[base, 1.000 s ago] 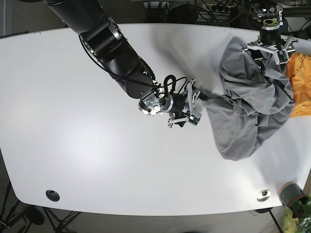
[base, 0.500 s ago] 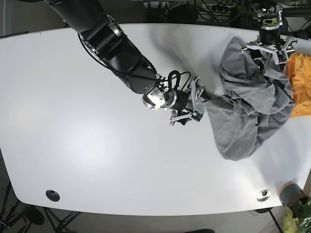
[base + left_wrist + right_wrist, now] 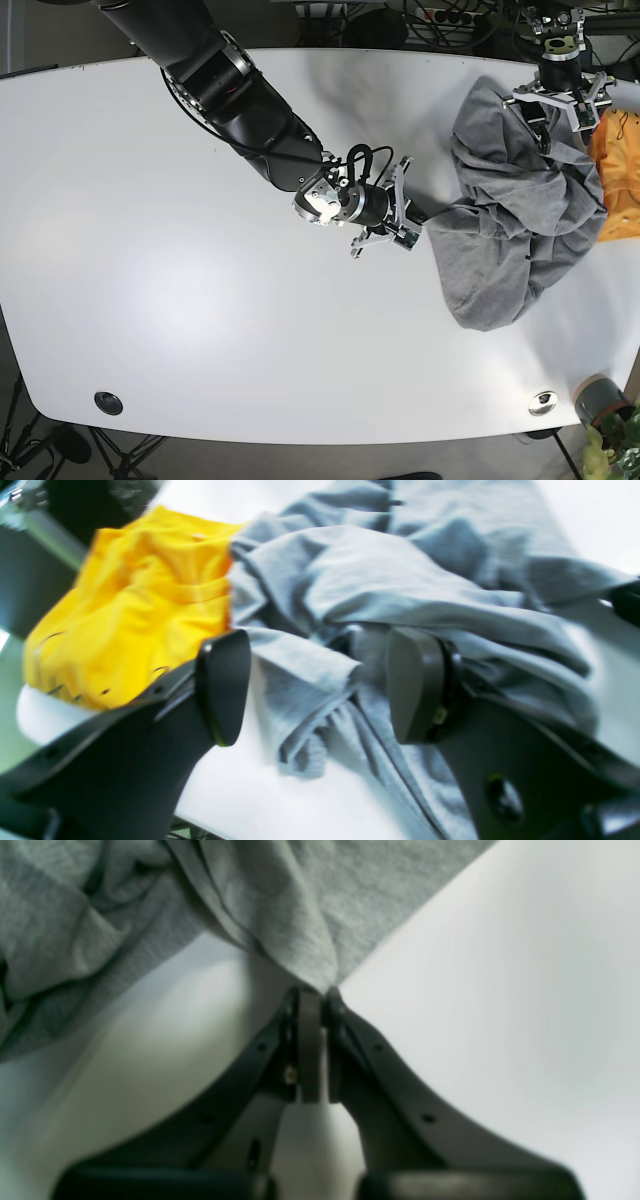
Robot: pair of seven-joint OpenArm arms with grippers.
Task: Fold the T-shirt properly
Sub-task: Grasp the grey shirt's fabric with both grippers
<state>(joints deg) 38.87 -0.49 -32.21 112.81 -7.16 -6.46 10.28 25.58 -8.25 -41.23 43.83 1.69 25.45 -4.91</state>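
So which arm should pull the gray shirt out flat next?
Probably the right: its gripper is shut on the gray shirt edge. The left gripper hangs open above it.

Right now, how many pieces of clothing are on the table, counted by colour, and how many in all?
Grey: 1, the crumpled T-shirt, a corner pinched in the right claw.
Yellow-orange: 1, the garment at the table edge beside the open left claw.
Total: 2

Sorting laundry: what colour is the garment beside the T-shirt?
Yellow-orange garment, clearest in the left wrist view.
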